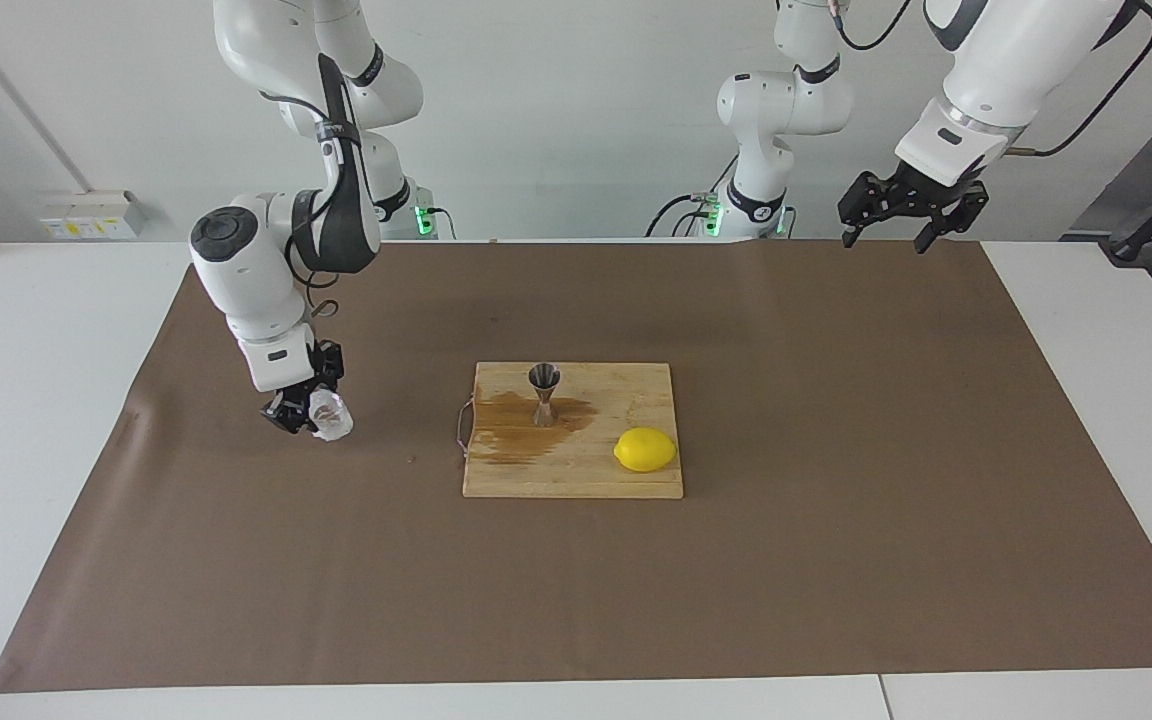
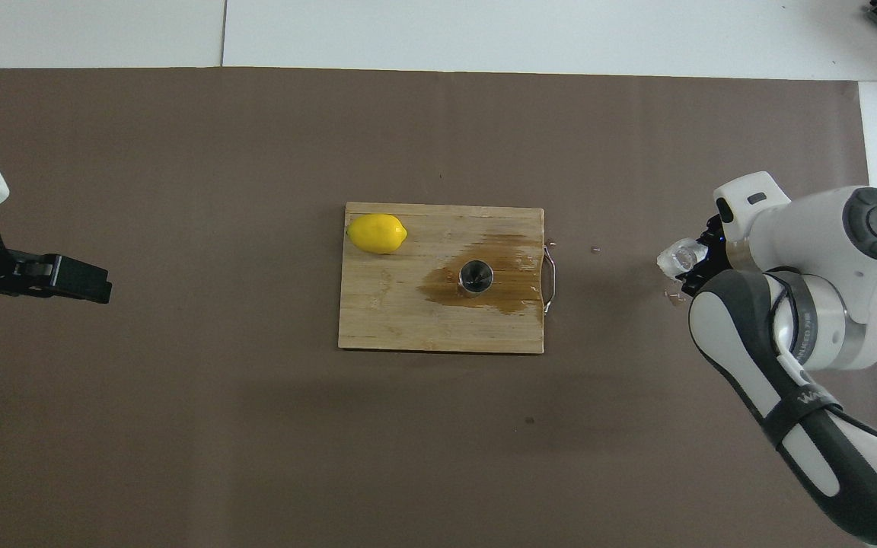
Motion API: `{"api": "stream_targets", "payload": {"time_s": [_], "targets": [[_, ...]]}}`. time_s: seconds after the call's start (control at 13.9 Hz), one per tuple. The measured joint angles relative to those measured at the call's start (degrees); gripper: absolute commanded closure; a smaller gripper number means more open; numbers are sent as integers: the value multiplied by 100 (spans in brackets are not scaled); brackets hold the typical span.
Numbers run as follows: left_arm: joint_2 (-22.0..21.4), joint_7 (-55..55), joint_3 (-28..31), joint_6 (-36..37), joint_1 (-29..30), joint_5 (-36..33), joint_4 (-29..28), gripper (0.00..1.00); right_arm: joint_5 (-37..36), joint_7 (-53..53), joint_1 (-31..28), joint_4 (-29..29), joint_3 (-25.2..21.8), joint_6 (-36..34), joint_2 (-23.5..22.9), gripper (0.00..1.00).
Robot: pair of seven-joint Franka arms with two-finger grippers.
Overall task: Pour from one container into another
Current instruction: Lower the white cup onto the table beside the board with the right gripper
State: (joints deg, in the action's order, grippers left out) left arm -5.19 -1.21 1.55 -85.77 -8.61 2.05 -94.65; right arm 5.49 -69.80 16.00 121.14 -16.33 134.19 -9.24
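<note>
White counter [image 1: 56,420] under a brown mat [image 1: 836,560], with a pale wall at the robots' end.

Toward the right arm's end of the mat, the right claw [image 1: 298,413] hangs low, shut on the cup [image 1: 330,417], which tilts with its mouth turned toward the board [image 1: 576,470]. From the facing view the cup looks just clear of the mat, though whether it touches is hard to tell. From overhead the arm covers most of that claw [image 2: 699,262], and only the cup [image 2: 676,257] pokes out. Lettering on the forearm is too small to read.

Mid-mat, the jigger [image 1: 544,392] stands upright on the board in a brown wet patch [image 1: 521,420], well apart from the cup. Both views show its open mouth [image 2: 475,275]. A lemon [image 1: 645,449] lies on the board, farther from the robots than the jigger and toward the left arm's end.

The left arm waits: its claw [image 1: 894,232] hangs open and empty high over the left arm's end of the mat; overhead the frame cuts off all but its tip [image 2: 65,278].
</note>
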Motion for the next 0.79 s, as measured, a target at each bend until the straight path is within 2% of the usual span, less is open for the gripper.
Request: {"api": "stream_targets", "payload": {"time_s": [0.43,0.79], "targets": [[0,0,0,0,0,0,0,0,94,-469,-79,104,-159,36,-64,100],[0,0,0,0,0,0,0,0,369,-880,-115,244,-160,471,-191,100]]}}
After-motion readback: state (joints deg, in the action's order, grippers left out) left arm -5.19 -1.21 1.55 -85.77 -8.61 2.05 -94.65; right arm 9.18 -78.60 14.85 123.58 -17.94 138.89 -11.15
